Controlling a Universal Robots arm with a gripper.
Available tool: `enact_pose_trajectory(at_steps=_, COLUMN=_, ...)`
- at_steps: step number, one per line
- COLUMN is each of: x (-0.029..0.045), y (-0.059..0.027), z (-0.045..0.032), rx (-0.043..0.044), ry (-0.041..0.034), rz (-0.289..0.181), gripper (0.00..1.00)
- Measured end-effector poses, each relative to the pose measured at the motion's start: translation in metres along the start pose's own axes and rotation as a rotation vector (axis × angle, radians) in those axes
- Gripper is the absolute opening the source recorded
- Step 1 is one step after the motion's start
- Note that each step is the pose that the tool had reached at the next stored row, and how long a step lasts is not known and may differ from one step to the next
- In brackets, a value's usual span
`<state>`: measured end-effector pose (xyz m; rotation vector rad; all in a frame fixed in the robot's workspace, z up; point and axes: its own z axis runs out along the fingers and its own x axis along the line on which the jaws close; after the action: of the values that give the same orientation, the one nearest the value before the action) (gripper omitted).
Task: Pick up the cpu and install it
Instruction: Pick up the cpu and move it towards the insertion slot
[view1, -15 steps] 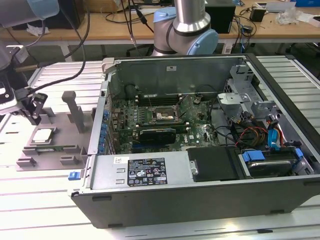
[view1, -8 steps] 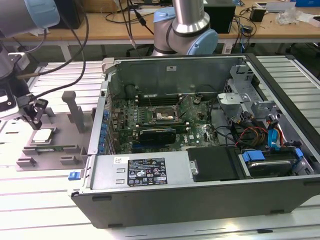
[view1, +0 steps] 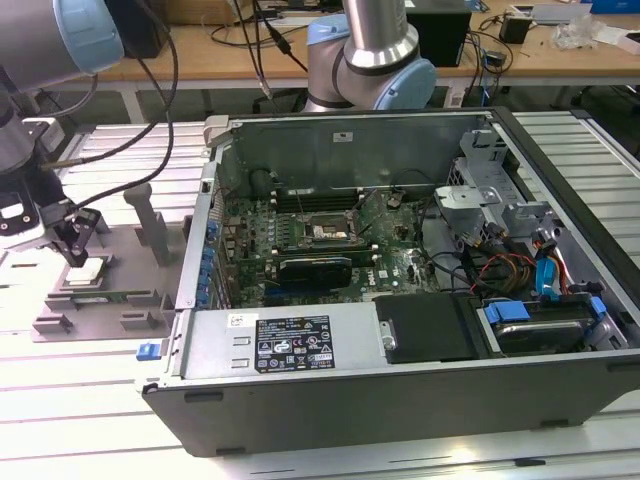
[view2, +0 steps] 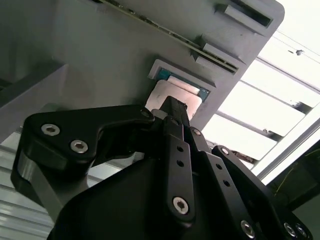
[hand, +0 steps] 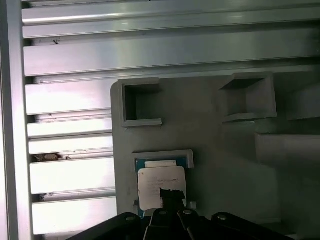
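Open computer case (view1: 400, 400), grey fixture plate (view1: 122, 264)

Pale silver on the cpu (hand: 161, 184) top, blue-green at its rim. Black on the gripper (view2: 174, 107), dotted with silver screws. Flat grey over the holder (hand: 225, 160). Silver-white ribbing along the counter (hand: 70, 175). Green for the motherboard (view1: 388, 262), dark grey for the case (view1: 400, 400), blue on the cables (view1: 550, 272).
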<state>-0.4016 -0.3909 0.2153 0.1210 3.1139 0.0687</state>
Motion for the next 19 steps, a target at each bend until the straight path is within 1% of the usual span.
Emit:
enact_pose_trajectory(at_steps=1, x=0.0001, y=-0.0002, z=0.0029, rx=0.0, ry=0.0001, rz=-0.003, gripper=0.11)
enact_pose_trajectory(at_steps=4, x=0.0018, y=-0.0007, z=0.0076, rx=0.0001, ry=0.0003, rz=-0.003, gripper=0.11)
enact_pose_trajectory(at_steps=12, x=0.0021, y=-0.0006, z=0.0082, rx=0.0002, ry=0.0002, rz=-0.003, gripper=0.11)
enact_pose_trajectory(at_steps=13, x=0.0022, y=-0.0006, z=0.0082, rx=0.0002, ry=0.0002, rz=-0.003, gripper=0.24)
enact_pose_trajectory(at_steps=19, x=0.0022, y=-0.0006, z=0.0082, rx=0.0004, ry=0.0002, rz=-0.003, gripper=0.6)
